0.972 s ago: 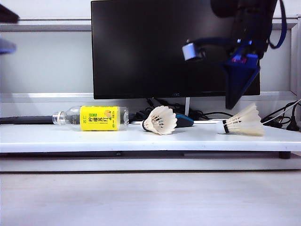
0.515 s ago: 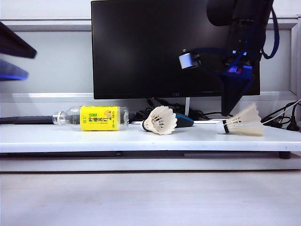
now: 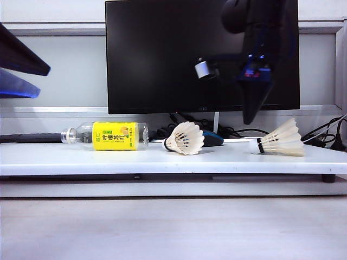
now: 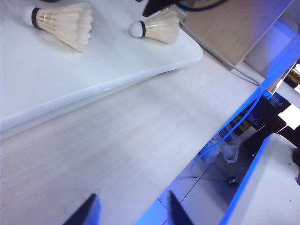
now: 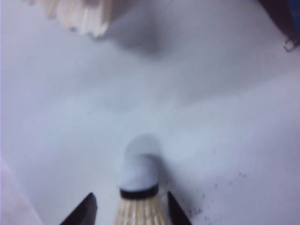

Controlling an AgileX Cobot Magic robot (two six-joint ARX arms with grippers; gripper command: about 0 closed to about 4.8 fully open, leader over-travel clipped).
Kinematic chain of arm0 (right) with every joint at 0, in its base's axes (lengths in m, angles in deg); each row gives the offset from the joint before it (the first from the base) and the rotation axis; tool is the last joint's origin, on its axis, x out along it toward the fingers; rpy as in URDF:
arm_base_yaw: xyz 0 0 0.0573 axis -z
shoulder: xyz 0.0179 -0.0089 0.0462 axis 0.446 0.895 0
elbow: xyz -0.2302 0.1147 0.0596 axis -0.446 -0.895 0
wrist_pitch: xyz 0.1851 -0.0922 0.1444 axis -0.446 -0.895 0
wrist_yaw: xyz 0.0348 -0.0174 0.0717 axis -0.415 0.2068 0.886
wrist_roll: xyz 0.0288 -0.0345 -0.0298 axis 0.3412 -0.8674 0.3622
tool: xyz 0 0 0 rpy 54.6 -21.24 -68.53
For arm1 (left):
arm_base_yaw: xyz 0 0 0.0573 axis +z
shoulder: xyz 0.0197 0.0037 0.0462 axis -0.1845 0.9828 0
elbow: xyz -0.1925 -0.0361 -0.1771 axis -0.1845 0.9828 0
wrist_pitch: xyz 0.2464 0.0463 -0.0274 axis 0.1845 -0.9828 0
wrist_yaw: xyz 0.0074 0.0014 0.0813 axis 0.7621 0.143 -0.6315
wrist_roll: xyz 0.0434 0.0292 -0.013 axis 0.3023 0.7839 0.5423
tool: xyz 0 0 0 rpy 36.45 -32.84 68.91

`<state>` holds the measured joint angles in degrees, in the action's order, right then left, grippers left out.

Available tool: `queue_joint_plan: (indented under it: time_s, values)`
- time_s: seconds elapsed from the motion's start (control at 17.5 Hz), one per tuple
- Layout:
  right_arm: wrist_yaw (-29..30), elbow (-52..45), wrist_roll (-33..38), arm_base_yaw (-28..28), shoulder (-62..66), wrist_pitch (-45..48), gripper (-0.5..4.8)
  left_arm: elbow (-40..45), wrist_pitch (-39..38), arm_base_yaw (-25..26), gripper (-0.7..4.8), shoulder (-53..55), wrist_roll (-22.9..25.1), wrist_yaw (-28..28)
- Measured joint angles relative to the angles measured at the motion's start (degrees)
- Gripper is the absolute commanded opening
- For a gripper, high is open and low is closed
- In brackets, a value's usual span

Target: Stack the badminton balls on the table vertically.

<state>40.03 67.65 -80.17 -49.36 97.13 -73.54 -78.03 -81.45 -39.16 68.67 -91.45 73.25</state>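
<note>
Two white feather badminton balls lie on their sides on the white table (image 3: 81, 160). One ball (image 3: 184, 138) is near the middle, the other (image 3: 279, 140) at the right. My right gripper (image 3: 251, 116) hangs point-down just above the right ball's cork end, not touching it. In the right wrist view that ball's cork tip (image 5: 139, 174) shows between the fingers of the open right gripper (image 5: 130, 200), and the other ball's feathers (image 5: 79, 14) lie beyond. My left gripper (image 3: 43, 81) is high at the far left, open and empty (image 4: 132, 211); its view shows both balls (image 4: 61, 21) (image 4: 157, 27) far off.
A clear bottle with a yellow label (image 3: 108, 135) lies on the table's left part. A blue-and-black mouse (image 3: 212, 139) sits behind the middle ball. A black monitor (image 3: 179, 54) stands at the back, with cables (image 3: 325, 138) at the right. Pale wood-grain surface (image 3: 162, 227) runs along the front.
The right gripper has swung leftward, from over the right ball's feathers to above its cork end. The left gripper has come further into view from the left edge.
</note>
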Motion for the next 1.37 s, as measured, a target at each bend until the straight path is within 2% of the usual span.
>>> queue_joint_plan:
  time_s: [0.23, 1.2, 1.37]
  values:
    - [2.47, 3.8, 0.2, -0.02, 2.67, -3.39, 1.94, 0.0, -0.13, 0.02, 1.92, 0.04, 0.0, 0.39]
    - [1.38, 3.78, -1.18, 0.09, 3.98, -4.61, 2.04, 0.0, -0.61, 0.0, 1.92, 0.02, 0.0, 1.2]
    - [1.29, 3.74, -1.2, 0.09, 5.57, -4.61, 2.36, 0.0, -0.61, 0.02, 1.92, 0.02, 0.0, 1.73]
